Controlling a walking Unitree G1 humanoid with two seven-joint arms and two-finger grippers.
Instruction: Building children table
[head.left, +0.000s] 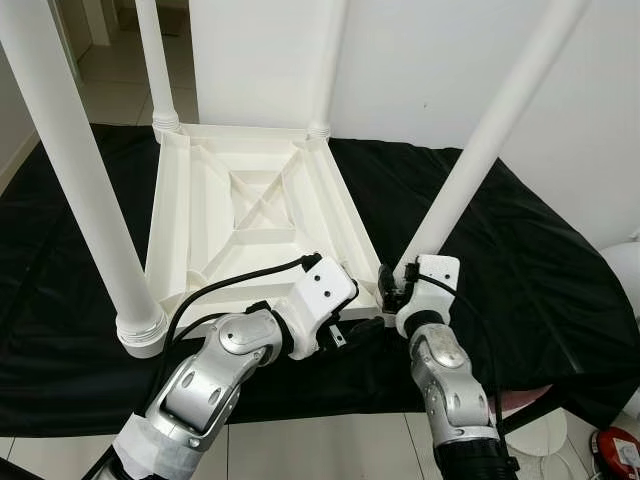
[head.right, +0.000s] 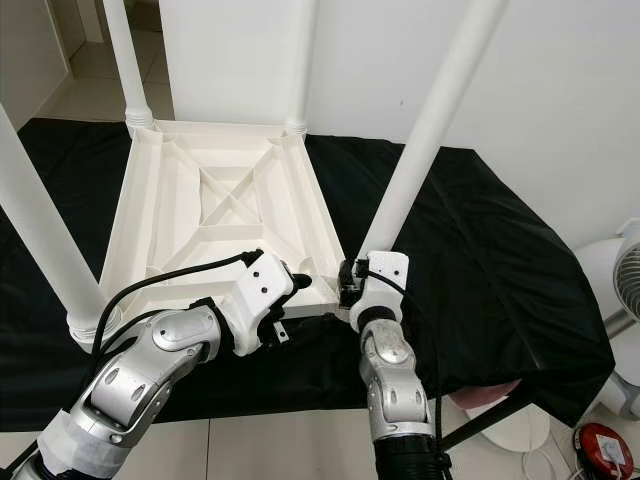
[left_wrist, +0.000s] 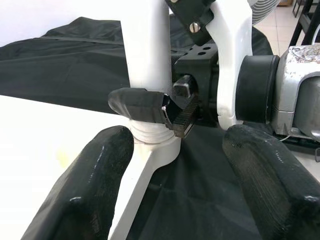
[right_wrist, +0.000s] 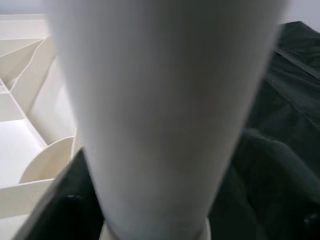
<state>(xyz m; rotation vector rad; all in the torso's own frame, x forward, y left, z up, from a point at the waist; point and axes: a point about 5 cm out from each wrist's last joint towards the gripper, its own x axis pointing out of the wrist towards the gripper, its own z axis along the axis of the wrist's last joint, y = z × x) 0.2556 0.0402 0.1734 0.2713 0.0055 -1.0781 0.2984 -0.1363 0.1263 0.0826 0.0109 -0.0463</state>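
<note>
My right fingers (left_wrist: 150, 107) are closed around the near-right table leg (head.left: 470, 185), low, just above its socket. My left fingers (left_wrist: 95, 185) are open beside that corner. The upside-down children table (head.left: 250, 215) lies on a black cloth (head.left: 500, 260). The plastic looks stiff, light and smooth, so I judge a low grip is best.

— What's the table doing?
— The white plastic children's table (head.left: 250, 215) lies upside down on a black cloth, ribbed underside up, an X brace at its middle.
— And the legs?
— 4 white round legs stand upright at the corners. The near-right leg (head.left: 480, 150) seems seated in its socket, though the joint is partly hidden.
</note>
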